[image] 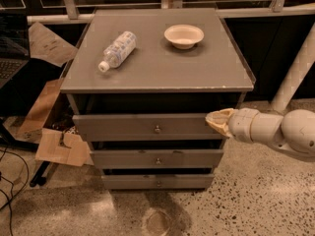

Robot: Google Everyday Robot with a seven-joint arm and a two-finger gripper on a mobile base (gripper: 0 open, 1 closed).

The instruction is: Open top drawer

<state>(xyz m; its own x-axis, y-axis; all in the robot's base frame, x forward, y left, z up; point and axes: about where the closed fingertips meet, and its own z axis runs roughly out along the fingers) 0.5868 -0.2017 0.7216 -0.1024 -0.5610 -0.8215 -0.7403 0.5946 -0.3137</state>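
The top drawer (123,127), the widest of three grey wooden fronts, sits across the middle of the frame just under the grey counter (162,73). Its small round metal knob (157,129) is at centre. A dark band shows between the counter's edge and the front, but I cannot tell whether the drawer is fully shut or slightly out.

The cream-coloured claw (217,121) is at the right of the frame, at the right-hand end of that front and level with the knob. It is well apart from the knob. Whether it touches the wood cannot be told from here, but it is closed. The white arm (275,131) reaches in low and roughly level from the right edge. That height suits the top front, not the narrower middle drawer (123,159) or bottom drawer (128,182). It also keeps the arm below the counter's overhang.

A clear plastic bottle (117,50) lies on its side at upper left on the counter. A shallow beige bowl (183,36) stands upper centre. Both sit back from the front edge, so a pull should not disturb them. Brown cardboard scraps (59,149) lie on the floor at left, clear of the drawer's path.
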